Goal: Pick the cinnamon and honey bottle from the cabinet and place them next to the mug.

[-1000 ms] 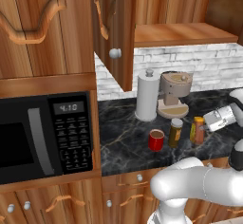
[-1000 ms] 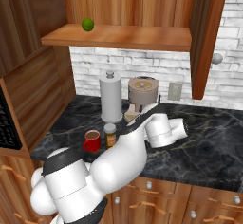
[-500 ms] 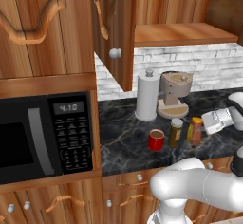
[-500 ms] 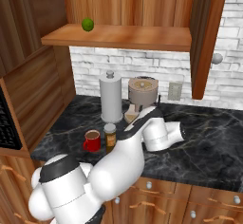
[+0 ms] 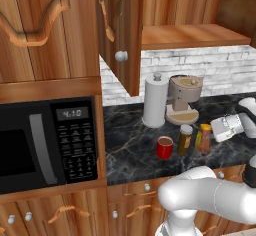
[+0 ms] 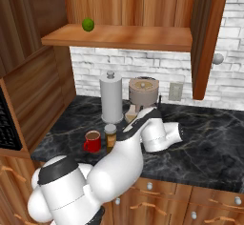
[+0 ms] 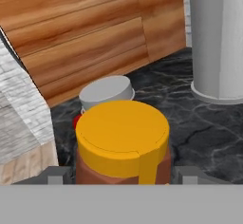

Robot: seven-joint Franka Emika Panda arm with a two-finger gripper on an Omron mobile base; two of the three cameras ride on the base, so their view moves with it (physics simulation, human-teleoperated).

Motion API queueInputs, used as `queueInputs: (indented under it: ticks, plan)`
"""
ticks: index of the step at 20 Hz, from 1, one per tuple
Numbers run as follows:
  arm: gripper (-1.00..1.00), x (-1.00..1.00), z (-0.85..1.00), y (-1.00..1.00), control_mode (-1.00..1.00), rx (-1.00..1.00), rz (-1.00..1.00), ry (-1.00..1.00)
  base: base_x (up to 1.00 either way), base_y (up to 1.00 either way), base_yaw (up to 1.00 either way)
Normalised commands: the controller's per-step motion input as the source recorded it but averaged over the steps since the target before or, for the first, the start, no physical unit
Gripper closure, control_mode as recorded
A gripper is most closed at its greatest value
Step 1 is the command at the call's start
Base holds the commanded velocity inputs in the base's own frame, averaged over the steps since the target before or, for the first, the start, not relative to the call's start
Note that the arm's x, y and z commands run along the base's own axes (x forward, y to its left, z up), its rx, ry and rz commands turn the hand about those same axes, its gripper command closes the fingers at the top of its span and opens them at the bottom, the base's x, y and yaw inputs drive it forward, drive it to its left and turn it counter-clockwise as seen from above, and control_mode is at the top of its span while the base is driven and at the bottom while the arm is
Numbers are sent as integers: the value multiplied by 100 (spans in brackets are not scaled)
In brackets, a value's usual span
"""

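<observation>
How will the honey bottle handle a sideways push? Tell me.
Once set down, the honey bottle would stand upright, taller than wide, so a high push would probably tip it. Round-bodied, it would likely roll only once tipped over. The cinnamon stands close beside it and might get knocked.

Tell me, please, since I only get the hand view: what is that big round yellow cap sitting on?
Observer: It tops a small amber-orange honey bottle, held upright in the gripper just above the dark marbled counter.
Operator: And the flat grey lid behind it?
Observer: That closes a dark olive-brown cinnamon jar, which stands between the bottle and a small red mug.
Operator: Is anything above them?
Observer: A small round green fruit lies on the shelf of the open reddish-brown wooden cabinet.
</observation>
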Motion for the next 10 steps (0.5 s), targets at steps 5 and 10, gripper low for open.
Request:
queueInputs:
  ticks: [5,10]
  plan:
    - [100,0,-13,1,-100,0,0,-3,0,0,0]
    - [100,0,-11,0,-100,-1,0,-1,0,0,0]
